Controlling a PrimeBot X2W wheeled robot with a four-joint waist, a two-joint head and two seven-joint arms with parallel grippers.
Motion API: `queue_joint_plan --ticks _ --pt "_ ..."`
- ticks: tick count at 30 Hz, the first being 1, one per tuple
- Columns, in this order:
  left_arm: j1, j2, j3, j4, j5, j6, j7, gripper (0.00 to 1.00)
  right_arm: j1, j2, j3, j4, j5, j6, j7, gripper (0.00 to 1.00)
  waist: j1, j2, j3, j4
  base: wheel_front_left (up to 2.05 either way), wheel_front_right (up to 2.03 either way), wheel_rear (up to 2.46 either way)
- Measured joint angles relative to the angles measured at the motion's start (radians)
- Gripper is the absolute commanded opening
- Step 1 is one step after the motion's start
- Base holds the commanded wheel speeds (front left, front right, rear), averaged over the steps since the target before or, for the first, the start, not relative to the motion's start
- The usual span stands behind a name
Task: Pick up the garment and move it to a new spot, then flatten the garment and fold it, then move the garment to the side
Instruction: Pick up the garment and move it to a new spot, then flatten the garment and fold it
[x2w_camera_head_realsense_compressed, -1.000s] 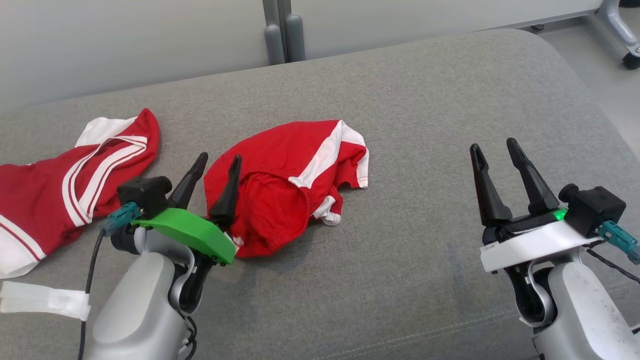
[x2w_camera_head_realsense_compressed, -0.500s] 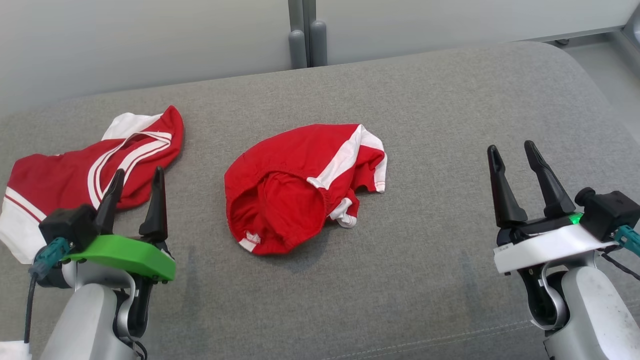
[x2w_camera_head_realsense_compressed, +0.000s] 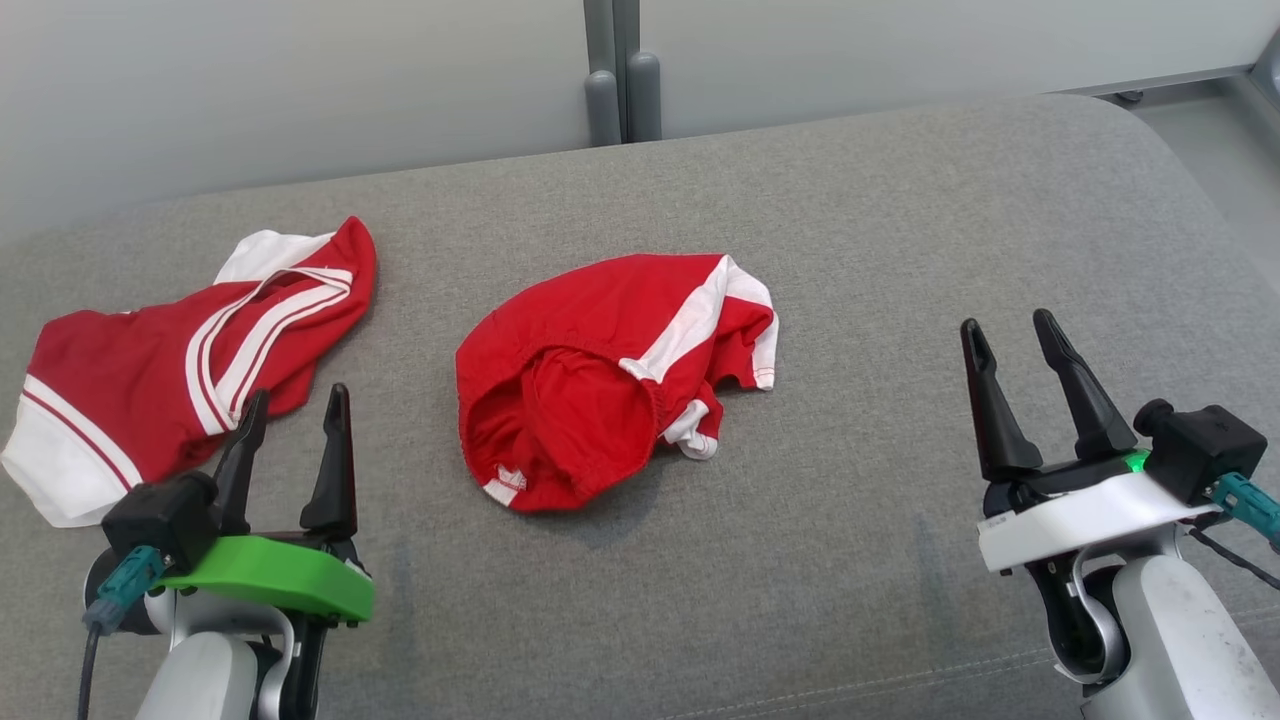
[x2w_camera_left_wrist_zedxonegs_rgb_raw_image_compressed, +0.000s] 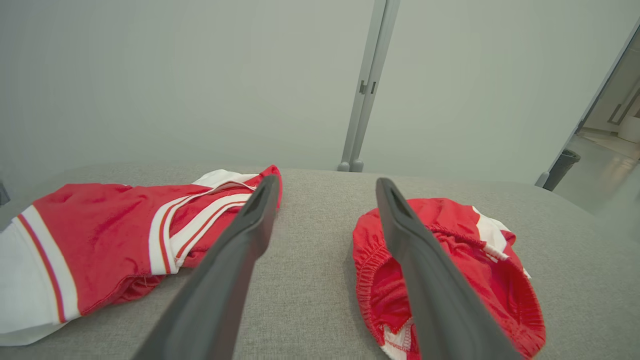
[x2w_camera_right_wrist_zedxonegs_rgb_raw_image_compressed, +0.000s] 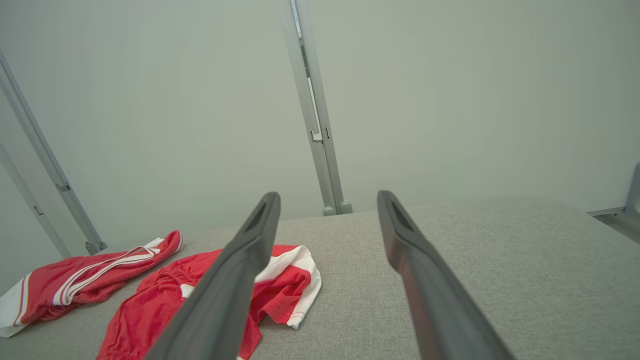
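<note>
Crumpled red shorts with white side stripes (x2w_camera_head_realsense_compressed: 610, 380) lie in the middle of the grey cushion (x2w_camera_head_realsense_compressed: 860, 250), waistband opening toward me. They also appear in the left wrist view (x2w_camera_left_wrist_zedxonegs_rgb_raw_image_compressed: 465, 265) and the right wrist view (x2w_camera_right_wrist_zedxonegs_rgb_raw_image_compressed: 165, 295). My left gripper (x2w_camera_head_realsense_compressed: 297, 405) stands open at the lower left, apart from the shorts and just in front of the other garment. My right gripper (x2w_camera_head_realsense_compressed: 1008, 330) stands open at the lower right over bare cushion, well clear of the shorts. Nothing sits between either pair of fingers.
A second red garment with white stripes (x2w_camera_head_realsense_compressed: 160, 360) lies at the left of the cushion, also in the left wrist view (x2w_camera_left_wrist_zedxonegs_rgb_raw_image_compressed: 100, 240). A pale wall with a grey post (x2w_camera_head_realsense_compressed: 620, 70) runs behind the cushion. Floor shows at the upper right (x2w_camera_head_realsense_compressed: 1220, 130).
My left gripper has drawn back from the shorts' left edge to the lower left, open and empty. The camera has shifted, so the whole scene sits further right. The right gripper hardly moved.
</note>
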Motion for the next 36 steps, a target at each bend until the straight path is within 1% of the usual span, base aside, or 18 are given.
queue_joint_plan --ticks 6,17,20,25,28,29,36 --pt "0.014 -0.004 0.020 -0.039 0.016 0.000 0.000 1.00 0.000 0.000 0.000 0.000 -0.001 0.000 0.000 1.00 0.0000 0.0000 0.001 -0.001 0.00 0.00 0.00" --pt "0.045 -0.037 0.052 -0.088 0.028 -0.002 0.000 1.00 0.000 0.003 0.003 -0.001 -0.001 0.000 0.000 1.00 0.0000 0.0000 0.008 -0.004 0.00 0.00 0.00" --pt "0.051 -0.047 0.045 -0.090 0.027 -0.020 0.000 1.00 0.000 0.004 0.004 -0.001 -0.001 0.000 0.000 1.00 0.0000 0.0000 0.011 -0.005 0.00 0.00 0.00" --pt "0.052 -0.069 -0.009 -0.095 -0.011 -0.059 0.000 1.00 0.000 0.005 -0.002 0.000 0.002 0.000 0.000 1.00 0.0000 0.0000 0.025 -0.005 0.00 0.00 0.00" --pt "0.051 -0.071 -0.061 -0.083 -0.021 -0.075 0.000 1.00 -0.002 0.008 0.011 0.004 0.002 0.000 0.000 1.00 0.0000 0.0000 0.034 -0.007 0.00 0.00 0.00" --pt "0.047 -0.076 -0.093 -0.082 -0.025 -0.082 0.006 1.00 -0.003 0.010 0.022 0.007 0.002 0.000 0.000 1.00 0.0000 0.0000 0.039 -0.013 0.00 0.00 0.00" --pt "0.003 -0.085 -0.194 -0.054 -0.067 -0.091 0.091 1.00 -0.025 0.014 0.037 0.012 0.010 0.000 0.000 1.00 0.0000 0.0000 0.062 -0.044 0.00 0.00 0.00"
